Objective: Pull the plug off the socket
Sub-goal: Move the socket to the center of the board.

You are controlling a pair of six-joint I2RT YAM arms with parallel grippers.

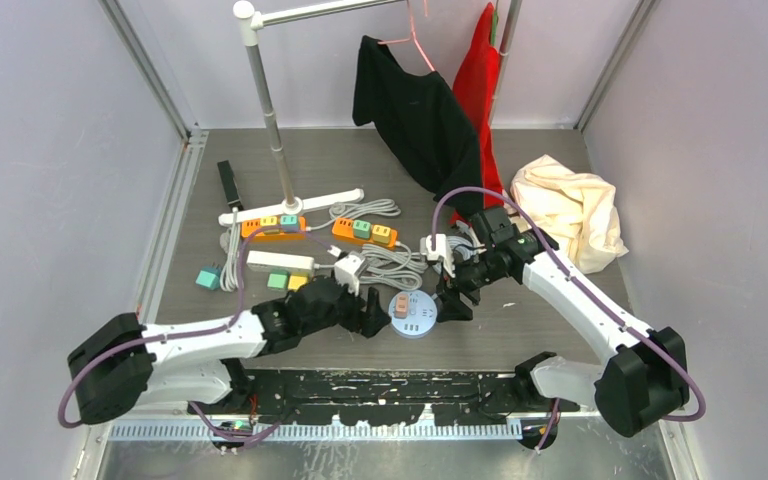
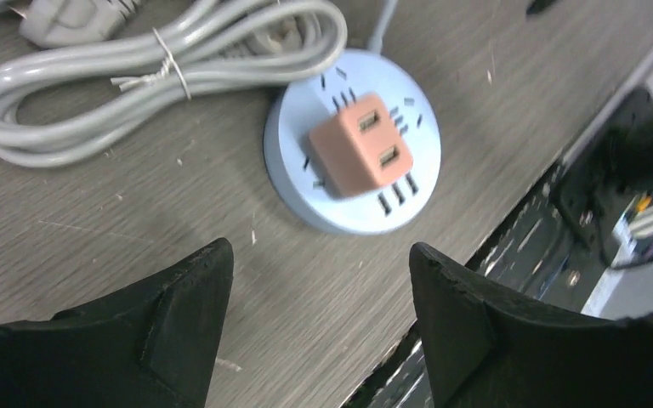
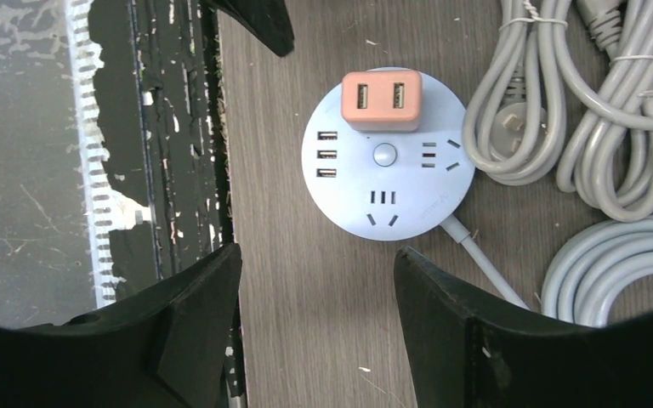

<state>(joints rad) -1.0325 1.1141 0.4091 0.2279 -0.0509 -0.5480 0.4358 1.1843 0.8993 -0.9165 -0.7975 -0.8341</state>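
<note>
Far side: rack pole, black garment and red garment hanging. Cream cloth far right. Mid-table: orange power strip, white strip, grey cables (coiled, tied), teal cube left.

Bright, soft light, and mostly clear pictures

The light came from above and was soft and even all over my table, so the shadows were small and pale. The metal rail at the near edge shone white in spots. The walls looked a little purple. My left wrist picture was a bit fuzzy: the pink plug and the round socket had soft edges, and the far right side was dark and blurry. My right wrist picture was sharp, and I could see every little slot. In both wrist pictures my fingers were just black shapes, too close and too dark to show much.
</note>
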